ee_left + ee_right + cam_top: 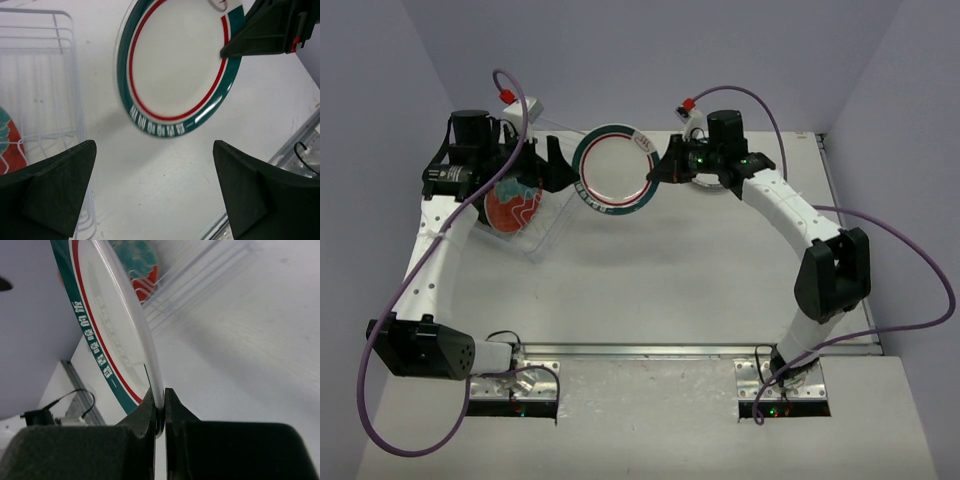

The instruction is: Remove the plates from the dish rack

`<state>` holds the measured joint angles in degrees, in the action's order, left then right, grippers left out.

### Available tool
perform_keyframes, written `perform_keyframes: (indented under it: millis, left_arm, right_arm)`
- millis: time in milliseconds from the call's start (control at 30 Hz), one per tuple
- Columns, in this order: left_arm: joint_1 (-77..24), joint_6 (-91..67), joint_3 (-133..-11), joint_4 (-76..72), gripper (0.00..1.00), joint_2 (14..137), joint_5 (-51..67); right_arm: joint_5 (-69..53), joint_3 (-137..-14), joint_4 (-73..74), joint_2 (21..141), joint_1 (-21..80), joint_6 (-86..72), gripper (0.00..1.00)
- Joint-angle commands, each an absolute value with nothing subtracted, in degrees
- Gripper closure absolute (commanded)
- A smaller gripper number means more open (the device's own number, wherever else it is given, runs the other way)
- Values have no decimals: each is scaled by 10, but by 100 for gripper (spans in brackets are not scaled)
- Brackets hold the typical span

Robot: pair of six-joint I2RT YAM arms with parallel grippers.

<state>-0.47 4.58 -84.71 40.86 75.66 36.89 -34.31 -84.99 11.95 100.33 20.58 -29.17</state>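
While clamping plate (615,168) by its rim at upper centre, just right of rack (545,240), hold right gripper (159,397) fully closed. Note left gripper (154,147) spread wide, empty. Treat step as likely carry-off. Next: swing over table (700,270), lower flat, release.

Bright, diffuse overhead light with a cool cast. Table (700,270) is dull light grey in the wrist views. Soft shadow under the plate (175,65), small glare streaks on its glossy rim. Right gripper (160,402) is dark and soft up close, no surface detail. Top view slightly soft.
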Motion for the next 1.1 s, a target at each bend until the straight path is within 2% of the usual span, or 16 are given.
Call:
perform_keyframes:
  millis: [0, 267, 600, 700, 800, 867, 900, 1067]
  left_arm:
    - [-10, 11, -839, 355, 0, 748, 285]
    - [-10, 6, -841, 346, 0, 755, 240]
    - [-9, 7, -837, 351, 0, 760, 235]
    - [-10, 10, -844, 357, 0, 763, 235]
    - [-10, 10, -849, 362, 0, 767, 231]
    - [-10, 10, -856, 365, 0, 767, 224]
    - [-10, 10, -858, 366, 0, 766, 216]
    - [-10, 14, -857, 368, 0, 752, 160]
  right_arm:
    - [-291, -881, 75, 1046, 93, -384, 100]
    - [-256, -994, 84, 1207, -44, -440, 100]
    - [-250, -1044, 84, 1287, -65, -450, 98]
    - [-260, -1039, 84, 1298, -65, -449, 88]
    - [-250, -1021, 87, 1289, -65, -445, 51]
    - [-232, -1018, 104, 1279, -62, -433, 33]
    - [-217, -1020, 119, 1272, -59, -421, 27]
    - [-136, -1032, 175, 1234, -42, -367, 25]
